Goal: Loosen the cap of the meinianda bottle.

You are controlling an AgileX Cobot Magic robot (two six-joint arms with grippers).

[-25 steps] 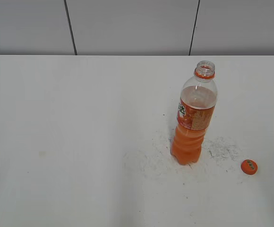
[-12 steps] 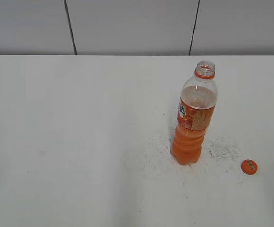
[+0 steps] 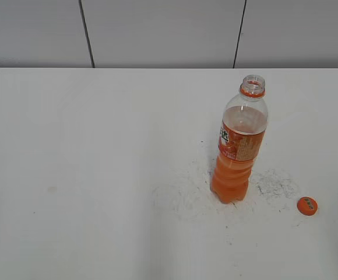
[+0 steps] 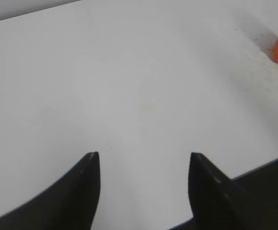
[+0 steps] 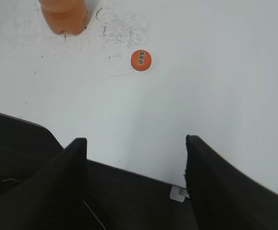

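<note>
We look down at a slant across the table [image 3: 99, 175] from the front. Our left wrist view skims low over bare tabletop; our right wrist view looks steeply down. All three catch the meinianda bottle [image 3: 239, 146], two the cap [image 5: 141, 60]

The clear plastic bottle of orange drink [image 5: 63, 17] is cropped to its base in the right wrist view, a blurred orange sliver in the left.

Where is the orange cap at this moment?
The cap lies flat on the white table, off the bottle, in the lower right of the exterior view. It sits right of the base of the meinianda bottle, apart from it, beside scuff marks.
</note>
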